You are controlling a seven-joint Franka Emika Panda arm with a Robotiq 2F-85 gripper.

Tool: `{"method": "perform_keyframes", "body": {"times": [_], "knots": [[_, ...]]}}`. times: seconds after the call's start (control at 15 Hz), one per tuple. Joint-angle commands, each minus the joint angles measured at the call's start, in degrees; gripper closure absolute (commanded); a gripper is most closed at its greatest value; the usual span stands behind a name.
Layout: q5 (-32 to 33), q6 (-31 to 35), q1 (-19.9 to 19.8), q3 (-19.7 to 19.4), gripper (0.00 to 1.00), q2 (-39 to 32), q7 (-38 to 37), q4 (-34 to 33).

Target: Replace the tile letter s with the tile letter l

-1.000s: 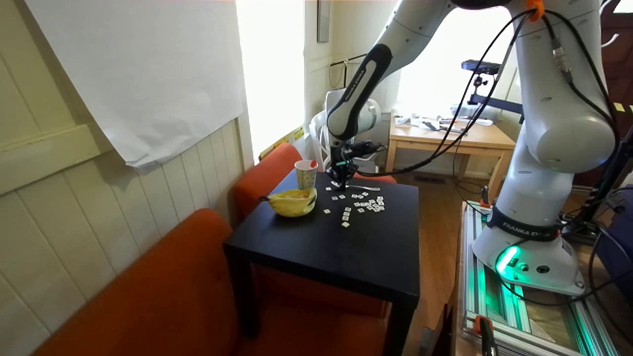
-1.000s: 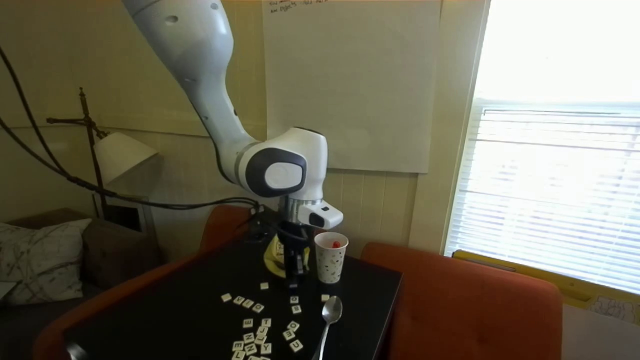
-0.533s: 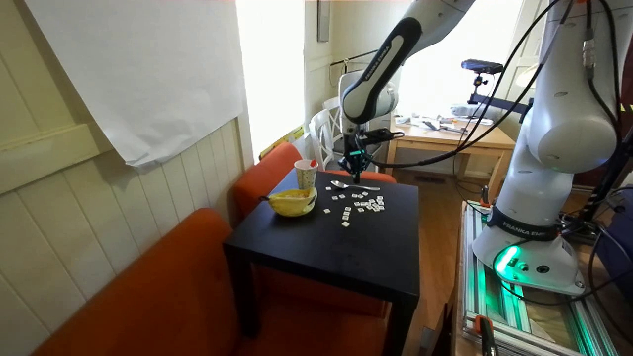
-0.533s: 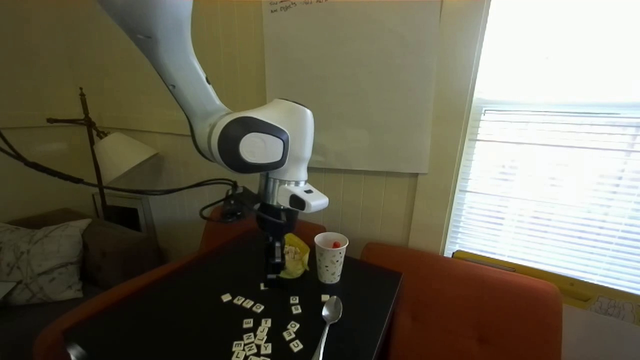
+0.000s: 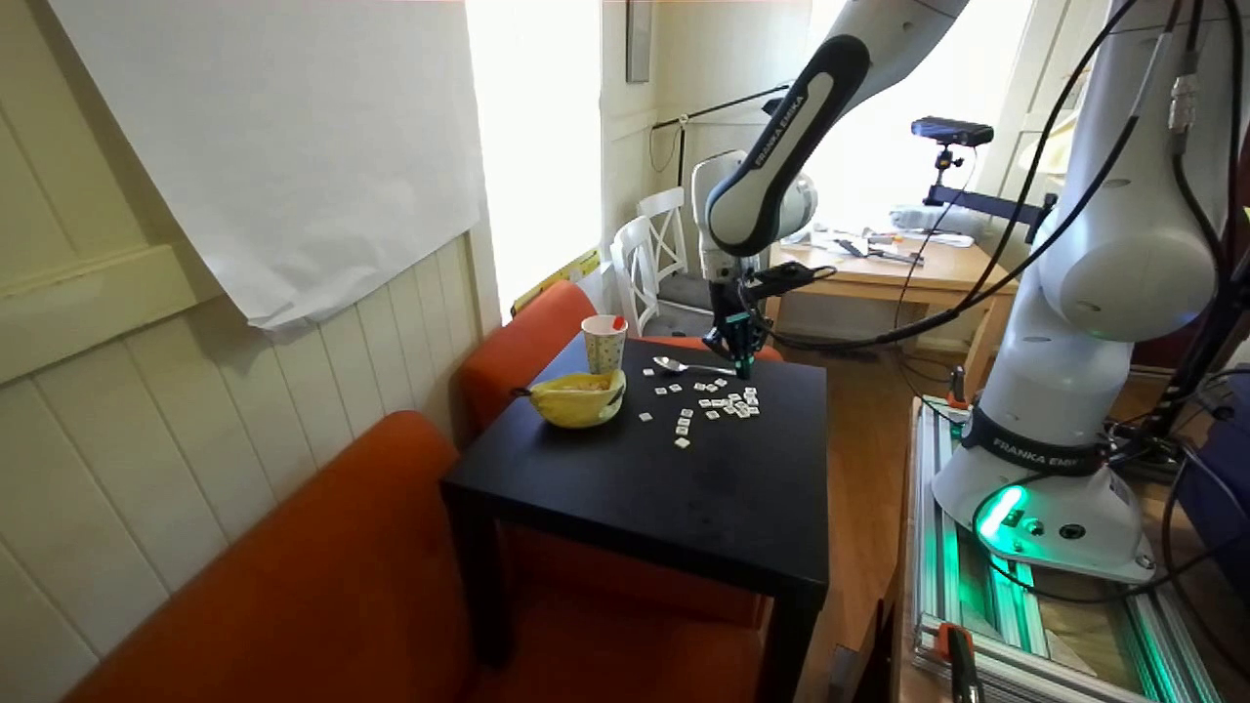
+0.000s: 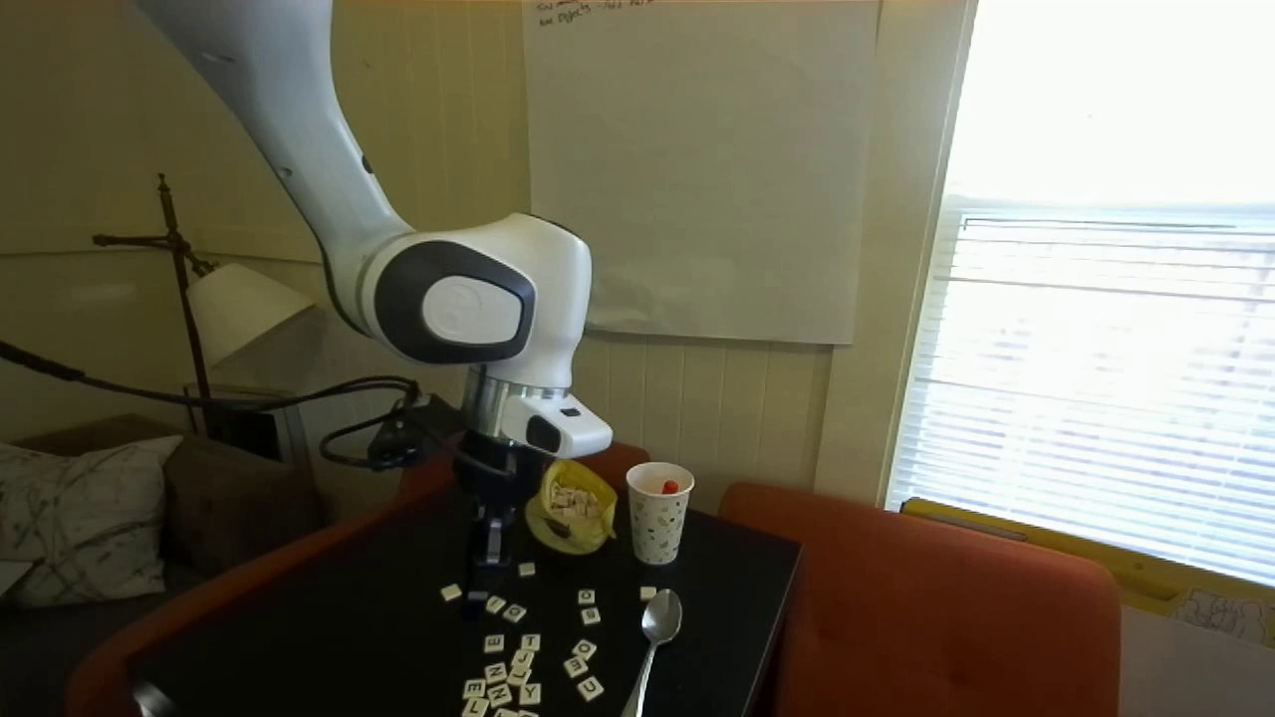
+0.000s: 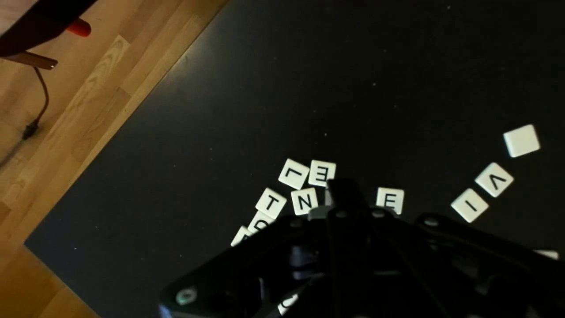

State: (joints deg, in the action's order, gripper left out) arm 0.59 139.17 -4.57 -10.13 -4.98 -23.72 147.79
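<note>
1 L tile [image 7: 293, 173] — square, off-white, black-lettered — face up

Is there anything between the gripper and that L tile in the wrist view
Yes: in that view, an E tile lies beside the L tile, on the side toward the gripper. Nothing visible covers the L tile.

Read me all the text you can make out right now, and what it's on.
"FRANKA EMIKA": robot arm
"FRANKA EM", ending unclear: base band
"L" tile
"E" tiles
"N" tile
"T" tile
"V" tile
"I" tile
"Y" tile
Other tiles: blank, or too small, blurred or hidden for certainty.
Wall sheet: handwriting too small to read.
</note>
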Motion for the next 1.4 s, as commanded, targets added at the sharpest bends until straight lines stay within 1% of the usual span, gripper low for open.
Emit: {"method": "perform_keyframes", "body": {"times": [0.0, 0.13, 0.53, 0.93, 1.07, 1.33], "knots": [[2.2, 3.8, -0.6, -0.1, 1.0, -0.6, -3.4, 1.8], [2.0, 6.8, -0.7, -0.2, 1.0, -1.8, -4.7, 1.7], [0.2, 11.6, -0.3, -0.6, 1.0, -7.1, -5.2, 0.2], [-3.9, 18.0, 0.0, -0.4, 1.0, -11.8, -4.1, -1.2], [-5.0, 18.9, 0.1, -0.4, 1.0, -13.0, -3.7, -1.9], [-5.9, 18.6, 0.3, -0.5, 1.0, -14.6, -3.1, -2.9]]}}
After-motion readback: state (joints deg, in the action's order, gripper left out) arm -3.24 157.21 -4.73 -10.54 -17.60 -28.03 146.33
